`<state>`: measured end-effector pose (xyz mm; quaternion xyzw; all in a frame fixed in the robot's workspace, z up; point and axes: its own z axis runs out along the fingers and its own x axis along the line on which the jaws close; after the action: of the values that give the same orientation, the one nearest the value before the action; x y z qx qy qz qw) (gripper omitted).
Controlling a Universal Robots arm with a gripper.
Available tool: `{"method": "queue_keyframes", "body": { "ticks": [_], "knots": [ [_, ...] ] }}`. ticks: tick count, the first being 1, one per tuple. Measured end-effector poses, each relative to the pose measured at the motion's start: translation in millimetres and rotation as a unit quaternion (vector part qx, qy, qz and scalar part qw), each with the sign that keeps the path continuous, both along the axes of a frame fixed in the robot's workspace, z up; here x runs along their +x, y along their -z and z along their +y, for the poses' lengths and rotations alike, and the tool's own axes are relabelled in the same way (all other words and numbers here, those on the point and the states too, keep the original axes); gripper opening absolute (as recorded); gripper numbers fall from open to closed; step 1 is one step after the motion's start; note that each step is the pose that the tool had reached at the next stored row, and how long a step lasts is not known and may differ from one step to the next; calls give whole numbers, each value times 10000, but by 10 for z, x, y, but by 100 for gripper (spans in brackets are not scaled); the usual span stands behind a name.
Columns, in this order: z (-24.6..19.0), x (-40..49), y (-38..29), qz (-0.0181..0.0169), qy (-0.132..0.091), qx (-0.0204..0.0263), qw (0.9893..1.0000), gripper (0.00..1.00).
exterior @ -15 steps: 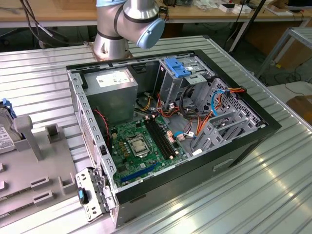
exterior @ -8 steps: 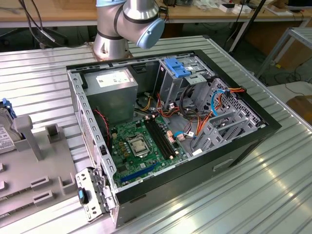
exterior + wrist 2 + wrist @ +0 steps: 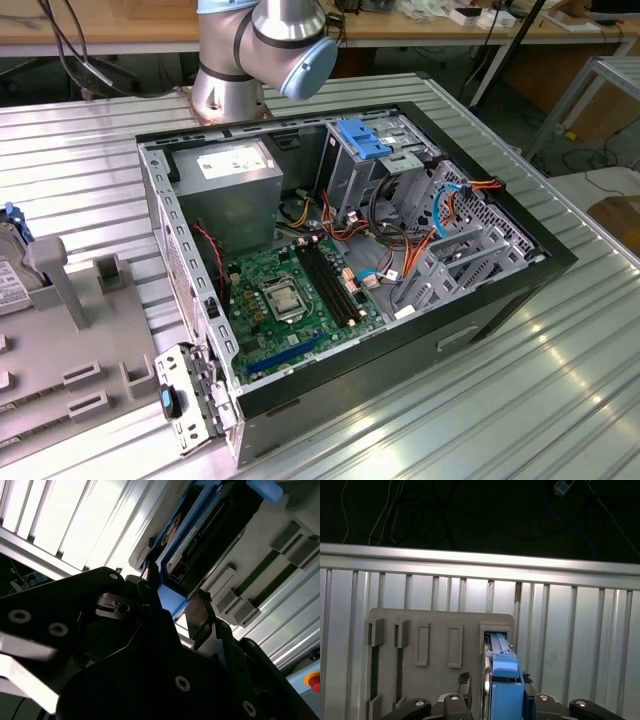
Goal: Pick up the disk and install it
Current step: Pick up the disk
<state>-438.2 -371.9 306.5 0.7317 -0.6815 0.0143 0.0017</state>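
Observation:
The disk [image 3: 502, 680] stands on edge in a slot of a grey holder plate [image 3: 440, 622], its bright blue rail facing the first wrist view. My gripper [image 3: 496, 694] is low over it, one finger on each side of the disk and a narrow gap on one side, so it is open. In the second wrist view the disk [image 3: 200, 530] shows its dark body and blue rails just beyond the gripper [image 3: 172, 597]. The exterior view catches the disk [image 3: 8, 275] at its far left edge, on the holder plate [image 3: 45, 370].
An open computer case [image 3: 190, 260] lies on the ribbed metal table [image 3: 560, 400], with a motherboard [image 3: 290, 290], a grey power supply box [image 3: 235, 180] and a metal drive cage with a blue latch [image 3: 365, 140]. The arm's base [image 3: 235, 60] stands behind the case.

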Motion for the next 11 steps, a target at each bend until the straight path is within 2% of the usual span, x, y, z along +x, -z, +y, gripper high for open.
{"method": "queue_keyframes", "body": {
  "ticks": [2,8,10,11],
  "knots": [
    [0,0,-14,-4,0,-13,10000,49],
    [0,0,-15,-3,0,-14,10000,49],
    [0,0,-12,-3,0,-14,10000,47],
    [0,0,-9,-3,0,-14,10000,40]
  ]
}}
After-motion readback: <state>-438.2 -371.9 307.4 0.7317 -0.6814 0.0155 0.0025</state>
